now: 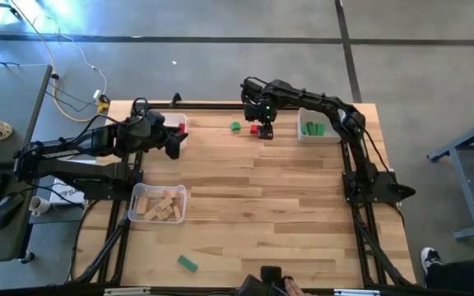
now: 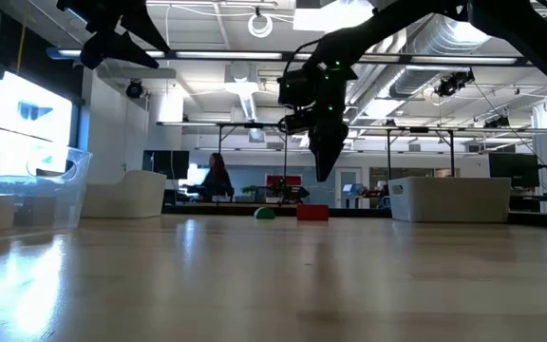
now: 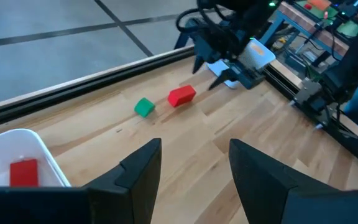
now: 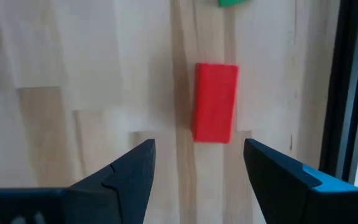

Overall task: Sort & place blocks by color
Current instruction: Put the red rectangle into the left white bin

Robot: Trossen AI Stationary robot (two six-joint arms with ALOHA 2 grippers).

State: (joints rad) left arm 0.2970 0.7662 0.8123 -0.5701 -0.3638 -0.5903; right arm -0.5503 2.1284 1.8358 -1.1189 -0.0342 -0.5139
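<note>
Left gripper (image 1: 174,141) hangs open and empty over the far-left of the table (image 1: 286,205), just beside the white bin (image 1: 179,125). Left wrist view shows a red block (image 3: 23,172) lying inside that bin. Clear bin (image 1: 159,204) near-left holds plain wood blocks (image 1: 160,207); a lone green block (image 1: 188,263) lies at the near edge, seen from above only.

Far centre: small green block (image 1: 234,127), then a red bar (image 1: 256,129) just right of it, both on bare wood. Right gripper (image 1: 265,131) hangs over the red bar, fingers spread, nothing held. Right wrist view shows the bar (image 4: 215,102) lying flat between and ahead of the open fingers (image 4: 120,177), not touched. Low view shows the gripper (image 2: 323,169) clear above the surface, with the bar (image 2: 312,212) and green block (image 2: 265,213) beyond it.

Far-right white bin (image 1: 319,136) holds green blocks (image 1: 312,128).

Light plank tabletop, black frame rail at its edges, grey floor. Left desk (image 1: 6,131) has a keyboard and mouse. Low view: open-plan room with ceiling ducts and a person (image 2: 216,178) seated far back.
</note>
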